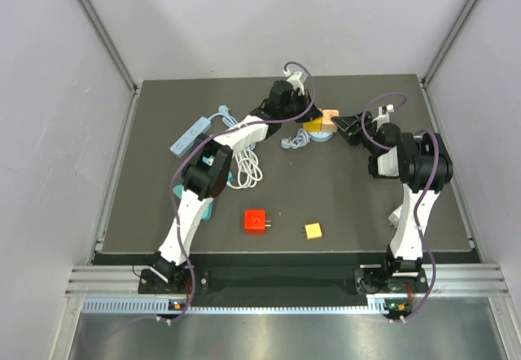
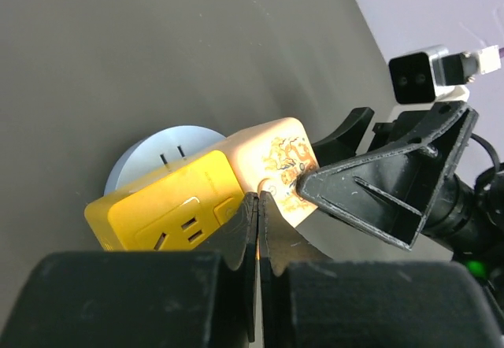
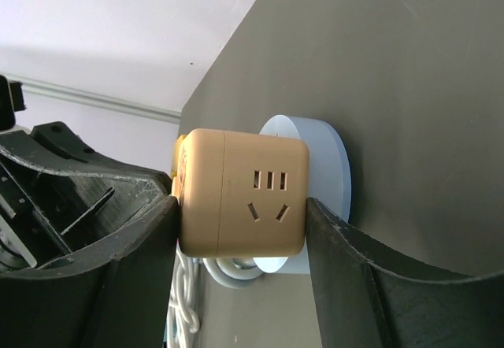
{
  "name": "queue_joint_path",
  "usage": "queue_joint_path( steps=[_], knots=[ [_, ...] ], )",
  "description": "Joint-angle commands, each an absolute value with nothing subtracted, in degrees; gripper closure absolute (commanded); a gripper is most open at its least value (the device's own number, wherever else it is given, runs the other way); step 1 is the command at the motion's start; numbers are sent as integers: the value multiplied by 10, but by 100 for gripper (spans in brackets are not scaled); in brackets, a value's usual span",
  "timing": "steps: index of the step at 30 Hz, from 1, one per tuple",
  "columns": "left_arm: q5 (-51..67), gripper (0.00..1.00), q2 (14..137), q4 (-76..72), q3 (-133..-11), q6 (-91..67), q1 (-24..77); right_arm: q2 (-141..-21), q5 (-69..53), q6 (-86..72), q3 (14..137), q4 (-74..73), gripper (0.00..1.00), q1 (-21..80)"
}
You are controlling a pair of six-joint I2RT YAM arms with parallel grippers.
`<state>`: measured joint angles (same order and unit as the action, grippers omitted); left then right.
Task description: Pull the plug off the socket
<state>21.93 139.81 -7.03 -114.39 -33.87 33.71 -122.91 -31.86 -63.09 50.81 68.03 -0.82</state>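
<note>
Socket cube (image 3: pixel 236 198), peach, sits clamped in right gripper (image 3: pixel 242 206) at frame centre; left gripper (image 2: pixel 258 202) is clenched shut, empty, beside yellow plug cube (image 2: pixel 169 214).

The left gripper (image 2: pixel 257 200) had its two fingers pressed tight together, just in front of where a yellow cube (image 2: pixel 169 214) met a peach cube (image 2: pixel 272 155). A round blue base (image 2: pixel 157 153) lay behind them on the dark table (image 2: pixel 157 49). The right gripper (image 2: pixel 311 161) touched the peach cube.

Yellow cube (image 2: pixel 157 206) glossy plastic; peach cube (image 3: pixel 236 198) smooth matt plastic; tabletop (image 2: pixel 118 49) matt.
</note>
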Motion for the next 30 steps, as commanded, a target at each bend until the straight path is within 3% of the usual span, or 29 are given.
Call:
queue_joint_path(
  steps=[1,7,19,22,26,30],
  knots=[
    [151,100,1423,28,-1158,-292,346,-1218,-360,-623,529,758,100,14],
    [115,100,1407,79,-1135,-260,356,-1273,-364,-761,560,912,100,12],
    [89,100,1404,60,-1061,-254,374,-1277,-329,-800,563,960,100,4],
    [84,100,1406,58,-1062,-256,374,-1232,-334,-754,550,942,100,4],
    [91,100,1416,54,-1070,-258,374,-1157,-325,-605,526,799,100,11],
    [92,100,1415,53,-1070,-259,374,-1150,-325,-598,520,805,100,16]
  ],
)
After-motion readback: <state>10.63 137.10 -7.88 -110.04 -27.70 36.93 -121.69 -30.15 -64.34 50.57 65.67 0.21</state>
